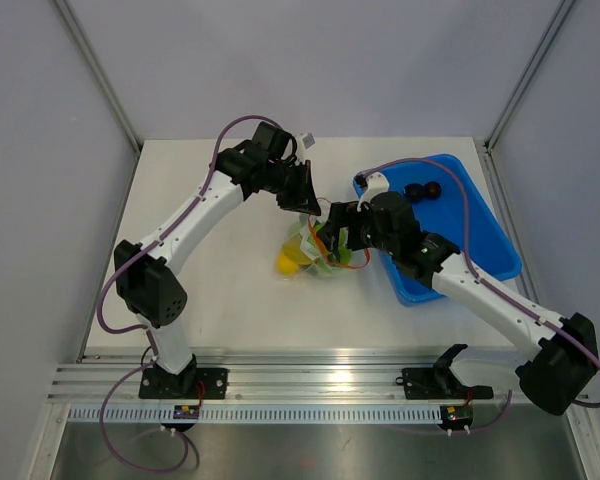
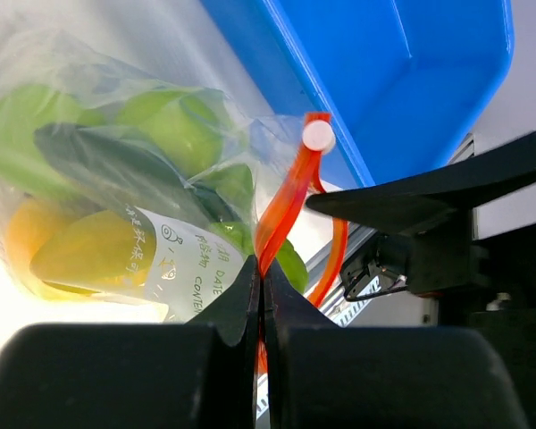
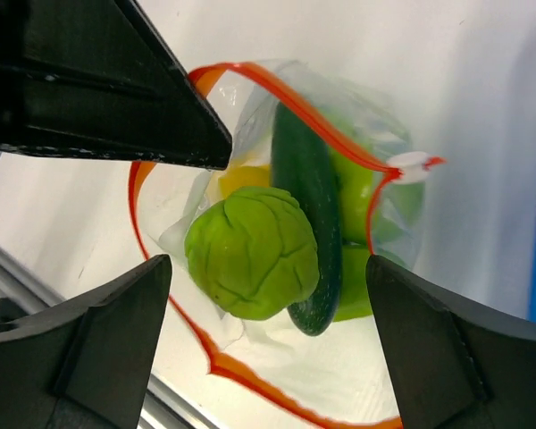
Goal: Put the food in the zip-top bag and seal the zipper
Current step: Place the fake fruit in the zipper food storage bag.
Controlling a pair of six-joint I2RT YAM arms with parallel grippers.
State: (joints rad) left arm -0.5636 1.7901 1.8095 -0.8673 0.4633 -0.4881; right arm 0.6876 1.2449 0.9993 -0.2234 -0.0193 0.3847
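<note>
The clear zip-top bag lies mid-table, its mouth held open. My left gripper is shut on the red-orange zipper well away from its white slider, lifting that edge; in the top view this gripper is just behind the bag. The right wrist view looks into the open mouth, ringed by the zipper. Inside are a light green lumpy food, a dark green cucumber, more green pieces and a yellow one. My right gripper is open and empty over the mouth.
A blue tray stands right of the bag, with two dark round items at its far end. The left gripper's black finger crosses the top left of the right wrist view. Grey walls enclose the white table.
</note>
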